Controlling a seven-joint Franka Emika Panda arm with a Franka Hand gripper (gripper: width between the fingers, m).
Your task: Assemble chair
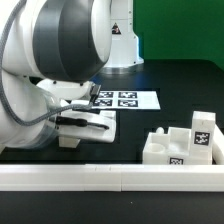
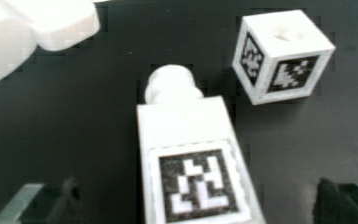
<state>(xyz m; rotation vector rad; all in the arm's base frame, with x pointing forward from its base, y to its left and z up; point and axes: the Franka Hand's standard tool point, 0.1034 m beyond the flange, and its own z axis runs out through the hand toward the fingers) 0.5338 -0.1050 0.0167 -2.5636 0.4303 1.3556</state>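
You'll see your gripper (image 2: 197, 203) spread wide, 1 finger on either side of a tagged pegged leg (image 2: 190, 135) lying on the black counter (image 2: 87, 112), with a small tagged cube (image 2: 282, 58) near its peg end.

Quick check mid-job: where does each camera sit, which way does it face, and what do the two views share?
Exterior view: off the arm, looking across the rail at the table, marker board and chair parts; the arm fills the exterior view's left.
Wrist view: on the wrist, looking down past the open tool at a tagged leg and cube; only fingertips show.
Shared: likely the leg under the tool.
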